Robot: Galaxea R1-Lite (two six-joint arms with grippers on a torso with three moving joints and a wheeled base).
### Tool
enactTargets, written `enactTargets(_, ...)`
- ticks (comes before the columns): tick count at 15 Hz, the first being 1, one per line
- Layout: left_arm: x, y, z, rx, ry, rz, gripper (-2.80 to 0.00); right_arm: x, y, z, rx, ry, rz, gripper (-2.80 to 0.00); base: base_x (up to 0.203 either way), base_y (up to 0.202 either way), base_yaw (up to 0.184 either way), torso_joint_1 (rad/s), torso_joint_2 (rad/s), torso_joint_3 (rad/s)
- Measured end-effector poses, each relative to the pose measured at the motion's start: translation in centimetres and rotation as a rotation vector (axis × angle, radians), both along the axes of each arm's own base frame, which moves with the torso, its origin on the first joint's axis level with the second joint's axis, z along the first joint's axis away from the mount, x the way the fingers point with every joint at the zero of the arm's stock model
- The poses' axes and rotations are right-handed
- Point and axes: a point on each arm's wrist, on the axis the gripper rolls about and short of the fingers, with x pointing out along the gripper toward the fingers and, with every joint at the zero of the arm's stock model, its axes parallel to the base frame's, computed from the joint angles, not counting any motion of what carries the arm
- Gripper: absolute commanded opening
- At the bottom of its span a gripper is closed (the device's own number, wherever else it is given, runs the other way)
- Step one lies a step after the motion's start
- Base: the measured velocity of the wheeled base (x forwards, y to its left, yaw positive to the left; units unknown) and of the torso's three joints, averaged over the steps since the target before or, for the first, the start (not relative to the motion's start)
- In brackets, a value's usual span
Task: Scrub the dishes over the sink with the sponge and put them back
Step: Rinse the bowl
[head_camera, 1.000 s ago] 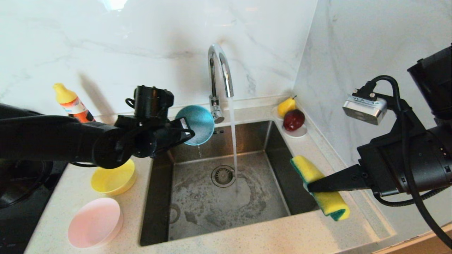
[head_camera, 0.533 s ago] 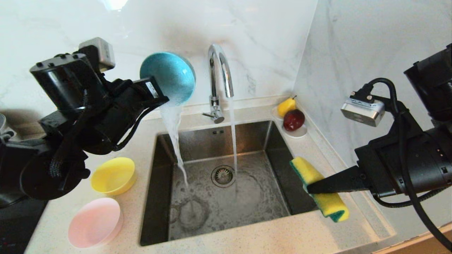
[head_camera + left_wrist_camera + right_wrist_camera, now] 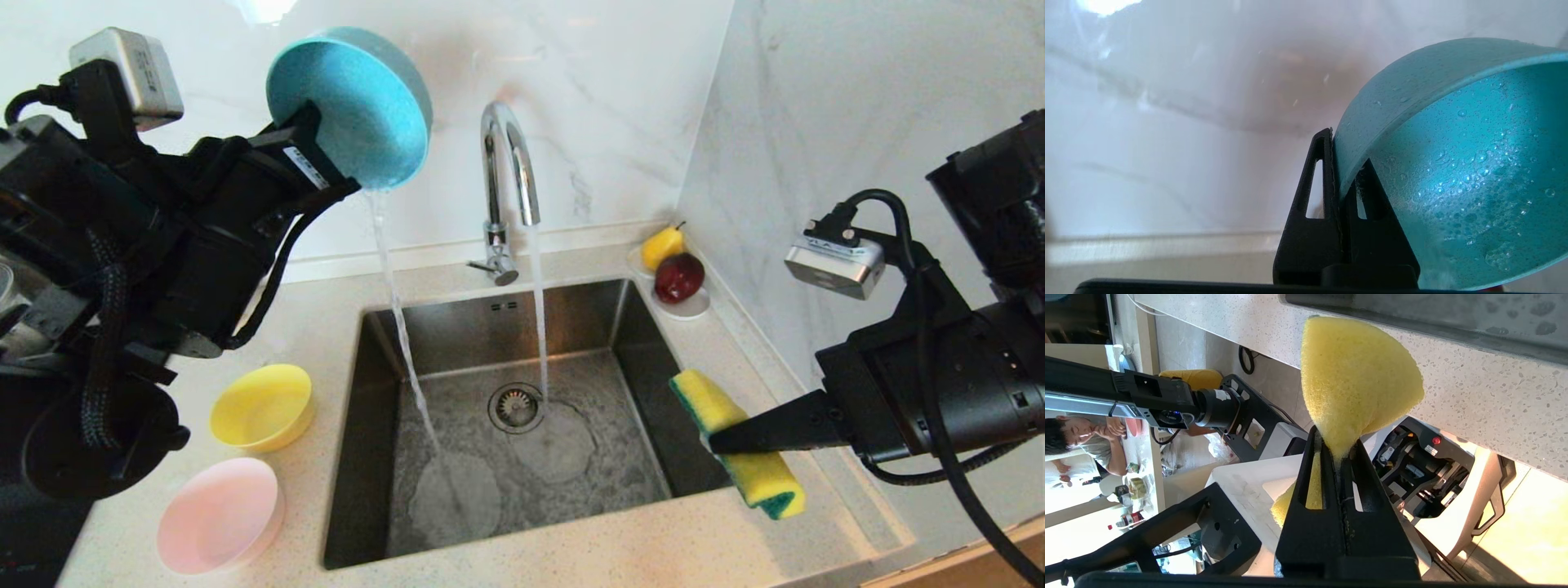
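My left gripper (image 3: 331, 175) is shut on the rim of the light blue bowl (image 3: 351, 106), raised high over the sink's left side and tipped so a thin stream of water runs out into the sink (image 3: 653, 384). In the left wrist view the wet bowl (image 3: 1453, 163) has its wall pinched between the fingers (image 3: 1319, 192). My right gripper (image 3: 722, 441) is shut on the yellow sponge (image 3: 755, 474) at the sink's right edge; the sponge (image 3: 1355, 384) is squeezed thin between the jaws. A yellow bowl (image 3: 261, 407) and a pink bowl (image 3: 220, 514) rest on the counter at left.
The tap (image 3: 506, 188) runs a steady stream onto the sink floor just right of the drain strainer (image 3: 516, 406). A white saucer (image 3: 690, 306) with a pear and a red fruit (image 3: 678, 278) sits in the back right corner. Marble walls close the back and right.
The left arm has lifted the blue bowl from sink level to high up at left and rolled it over, so its water pours out. The right gripper and sponge have stayed put.
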Motion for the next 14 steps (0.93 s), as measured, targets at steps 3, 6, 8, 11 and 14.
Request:
enactTargets(3, -1.2, 0.4, -0.2, 0.027, -0.034, -0.035, -2.8, 0.3, 0.2, -0.2, -0.004, 0.007, 0.001, -2.8, 0.0, 0.0, 0.0, 0.0, 0.0, 0.0)
enactTargets(6, -1.5, 0.5, -0.6, 0.043, -0.01, -0.029, -2.8, 0.3, 0.2, -0.1, -0.002, 0.005, 0.0, -2.8, 0.0, 0.0, 0.0, 0.0, 0.0, 0.0)
enactTargets(8, -1.2, 0.5, -1.4, 0.074, 0.07, -0.025, -2.8, 0.1, 0.1, 0.0, -0.001, 0.004, 0.0, -2.8, 0.0, 0.0, 0.0, 0.0, 0.0, 0.0)
enactTargets(11, -0.3, 1.3, -3.4, 0.15, 0.327, 0.012, -2.8, -0.2, -0.2, 0.2, -0.001, -0.005, -0.004, -2.8, 0.0, 0.0, 0.0, 0.0, 0.0, 0.0)
enactTargets(14, 0.0, 2.9, -4.1, 0.158, 0.591, 0.101, -2.8, -0.3, -0.3, -0.1, -0.005, 0.0, -0.01, -2.8, 0.0, 0.0, 0.0, 0.0, 0.0, 0.0)
